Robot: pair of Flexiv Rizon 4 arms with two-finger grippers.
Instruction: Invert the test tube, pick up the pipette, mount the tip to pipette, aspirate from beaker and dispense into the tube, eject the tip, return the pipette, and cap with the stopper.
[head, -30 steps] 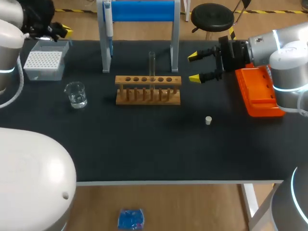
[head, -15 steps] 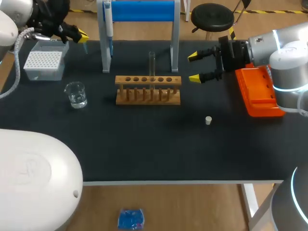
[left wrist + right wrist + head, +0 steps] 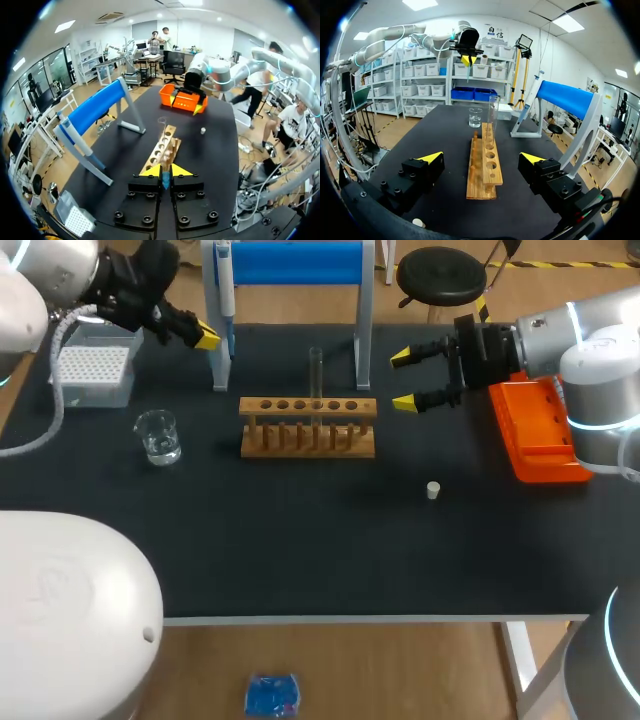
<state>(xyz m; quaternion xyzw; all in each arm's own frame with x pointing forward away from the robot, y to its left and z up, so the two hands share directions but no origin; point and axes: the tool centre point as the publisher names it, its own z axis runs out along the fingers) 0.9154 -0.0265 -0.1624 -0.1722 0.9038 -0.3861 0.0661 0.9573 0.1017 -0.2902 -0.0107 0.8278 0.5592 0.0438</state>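
Hovering near pipette (image 3: 226, 295) — left end effector (image 3: 206, 338), closed.

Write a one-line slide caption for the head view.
Left claw shut by the blue pipette stand; right claw open beside the wooden rack holding one upright test tube.

Readable text: "自信" on the back wall | desk (image 3: 300, 540): no legible print | beaker (image 3: 158, 436): no legible marks | pipette (image 3: 227, 290): no legible label or number
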